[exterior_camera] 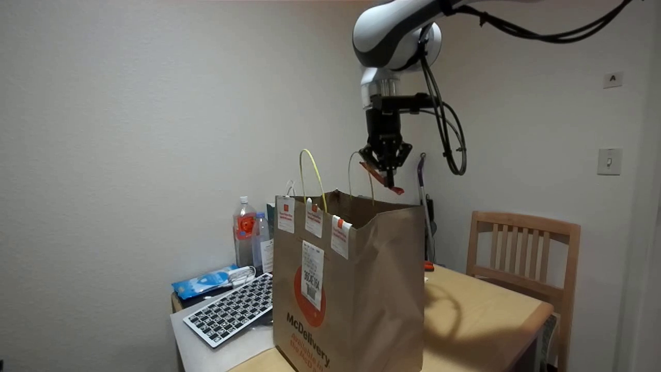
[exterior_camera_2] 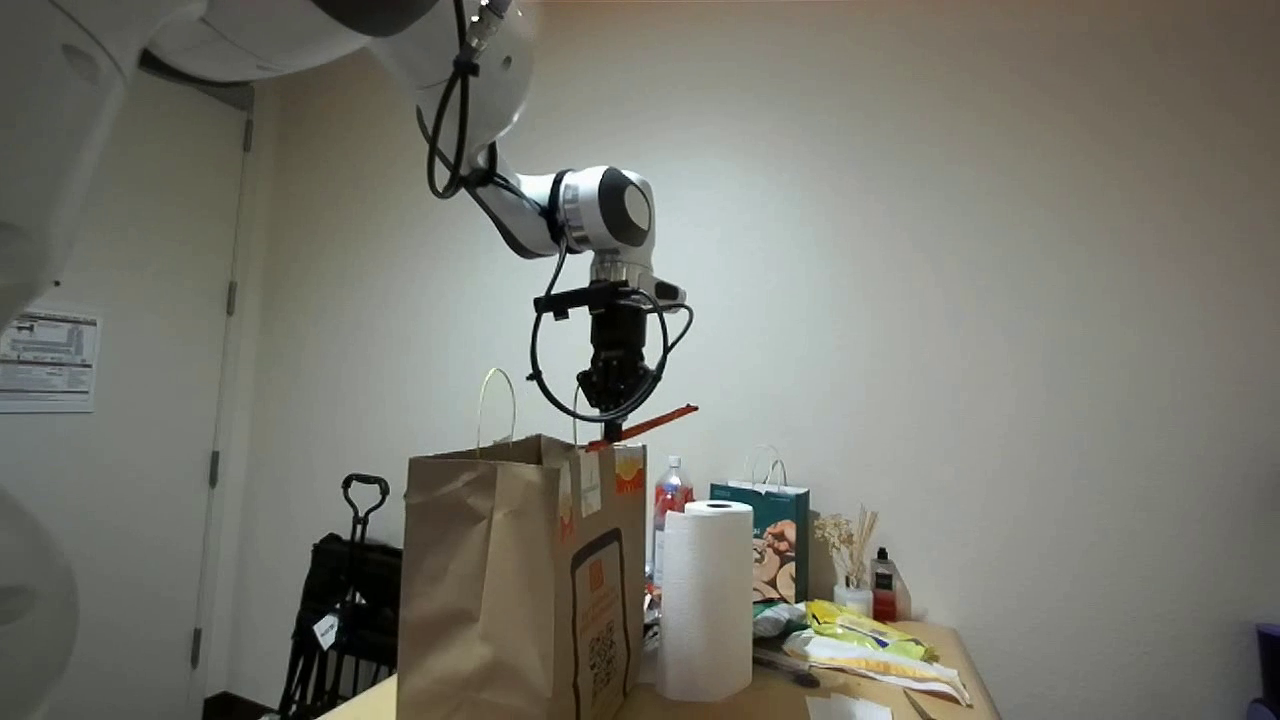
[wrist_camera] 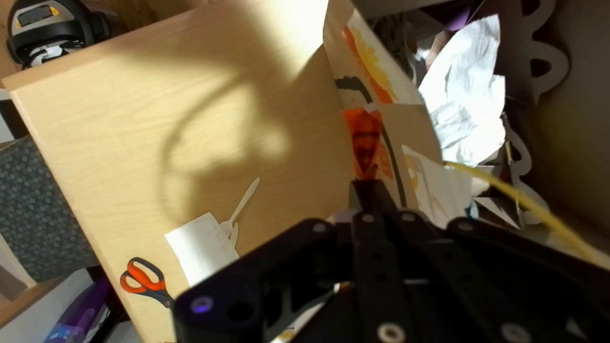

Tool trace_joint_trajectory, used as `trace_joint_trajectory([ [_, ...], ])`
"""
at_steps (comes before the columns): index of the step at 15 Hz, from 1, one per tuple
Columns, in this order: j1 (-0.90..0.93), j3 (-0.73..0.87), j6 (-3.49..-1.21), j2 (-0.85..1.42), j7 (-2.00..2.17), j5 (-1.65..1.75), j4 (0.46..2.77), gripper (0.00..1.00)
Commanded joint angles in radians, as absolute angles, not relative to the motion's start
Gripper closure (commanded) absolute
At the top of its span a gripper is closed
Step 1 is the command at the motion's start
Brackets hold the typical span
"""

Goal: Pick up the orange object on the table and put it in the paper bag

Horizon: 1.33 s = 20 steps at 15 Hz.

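Observation:
The orange object (exterior_camera: 374, 172) is a thin reddish-orange strip or packet. It also shows in an exterior view (exterior_camera_2: 660, 422) and ahead of the fingertips in the wrist view (wrist_camera: 366, 138). My gripper (exterior_camera: 389, 178) points down and is shut on it, held tilted; the fingertips also show in the wrist view (wrist_camera: 369, 188). The brown paper bag (exterior_camera: 387, 289) stands upright and open on the tan table (exterior_camera: 480, 305), below the gripper. In the wrist view, the object overlaps the bag's printed outer wall (wrist_camera: 400, 126), beside the rim. The bag's opening lies right, with crumpled white paper visible there.
Two loop handles (exterior_camera: 312, 165) stand up from the bag's rim; a yellow one crosses the wrist view (wrist_camera: 514, 190). Scissors (wrist_camera: 143, 278), a white napkin (wrist_camera: 202, 247) and a pale spoon (wrist_camera: 243, 202) lie on the table. A paper towel roll (exterior_camera_2: 707, 600) and keyboard (exterior_camera: 232, 310) stand near the bag.

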State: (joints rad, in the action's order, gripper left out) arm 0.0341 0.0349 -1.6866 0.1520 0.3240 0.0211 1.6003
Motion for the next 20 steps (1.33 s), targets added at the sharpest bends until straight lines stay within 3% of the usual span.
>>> trace_joint_trajectory([
  [1,0.057,0.012,-1.602,0.116,0.335,0.089,1.565,1.00],
  [14,0.151,-0.081,-1.499,0.163,0.273,0.269,1.393,1.00],
  [20,0.133,-0.086,-1.429,0.235,0.162,0.125,1.328,1.00],
])
